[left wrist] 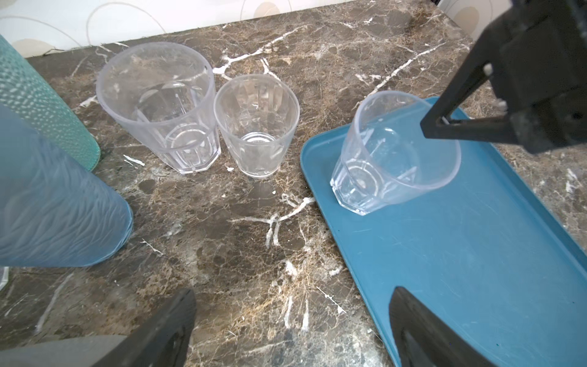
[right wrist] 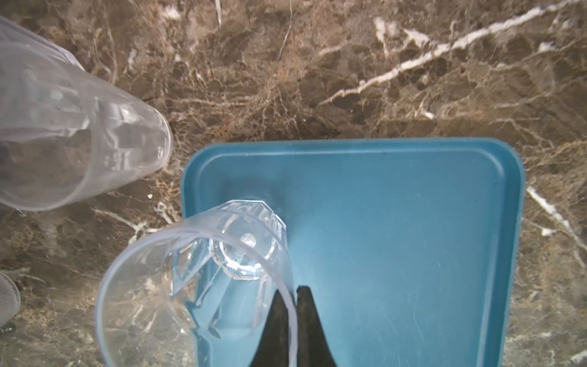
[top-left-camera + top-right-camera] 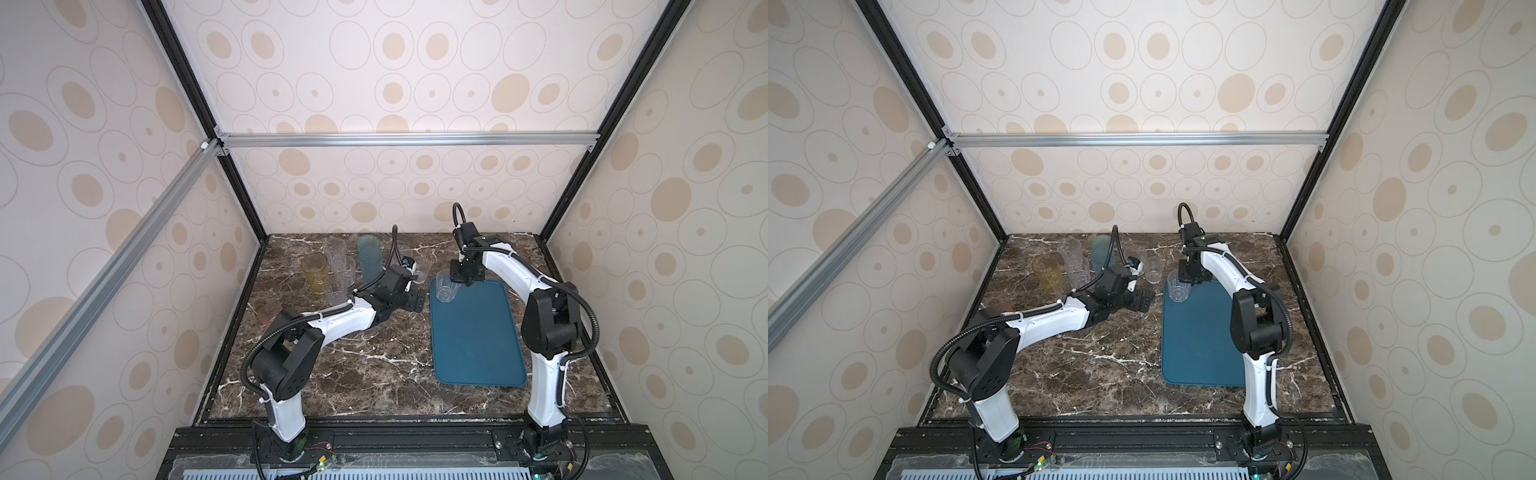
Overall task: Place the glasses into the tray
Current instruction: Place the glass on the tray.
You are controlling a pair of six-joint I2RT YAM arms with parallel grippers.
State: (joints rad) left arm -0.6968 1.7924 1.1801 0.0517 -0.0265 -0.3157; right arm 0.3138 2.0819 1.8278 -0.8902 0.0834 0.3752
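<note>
**Right gripper** (image 2: 293,290): closed on the rim wall of one clear faceted tumbler (image 2: 222,270), with one finger inside the mouth and one outside. A rim pinch needs only a narrow closure and leaves the base free to seat flat.

**Held item, location:** mouth up, at the far corner of the teal-blue tray (image 3: 478,340), on the side facing the left arm. In the left wrist view the base appears to sit on the tray floor, just inside the raised rim. Firm contact cannot be confirmed. Corner placement is judged to leave the rest of the tray floor free for further glasses.

**Left gripper** (image 1: 292,317): jaws spread wide, holding nothing, low over the marble tabletop (image 3: 353,365) between the tray and the waiting group. The wide opening is judged to suit a grasp around a tumbler body.

**Waiting items, all off the tray:**
- A large clear tumbler (image 1: 158,105) and a small clear tumbler (image 1: 255,127) stand just beside each other, near the tray corner.
- A teal tumbler (image 1: 38,105) and a blue tumbler (image 1: 47,206) stand close to the left wrist camera.
- An amber tumbler (image 3: 315,272) and a small pinkish glass (image 3: 269,313) stand further from the tray.

**Task status:** early. One glass is at the tray and is not yet released
</note>
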